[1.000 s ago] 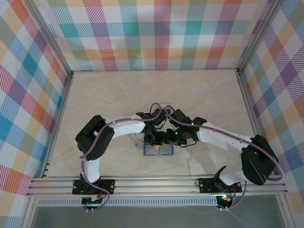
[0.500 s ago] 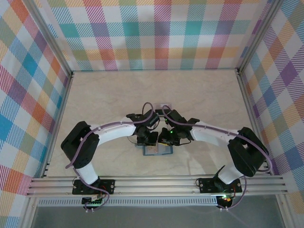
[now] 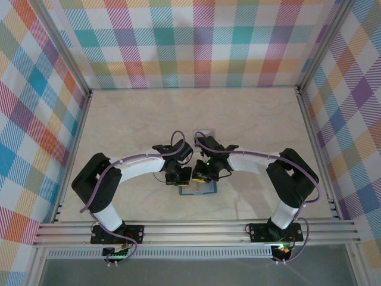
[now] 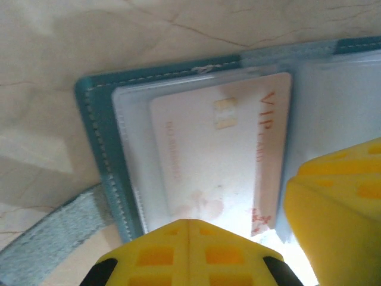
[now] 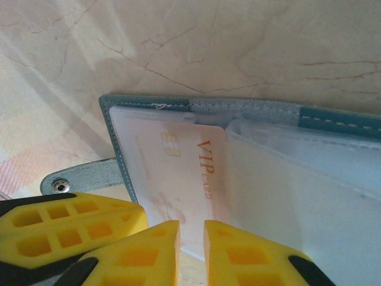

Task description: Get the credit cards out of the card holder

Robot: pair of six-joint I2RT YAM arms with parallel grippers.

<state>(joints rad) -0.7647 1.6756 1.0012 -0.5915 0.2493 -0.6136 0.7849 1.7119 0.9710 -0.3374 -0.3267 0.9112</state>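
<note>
I held both grippers (image 4: 238, 250) (image 5: 191, 250) nearly closed, empty, over the open holder (image 5: 333, 119); its thin, stiff, slippery card (image 5: 178, 173) needed an edge pinch.

Card (image 4: 220, 155) inside open card holder (image 4: 98, 137)

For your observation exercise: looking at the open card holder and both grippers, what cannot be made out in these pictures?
- Top external: the card holder lies mostly under both wrists.
- Left wrist: the card's small print is blurred; yellow fingers cover its lower edge.
- Right wrist: the frame edge cuts off the holder's right side; any cards behind its frosted sleeves are unreadable.
</note>
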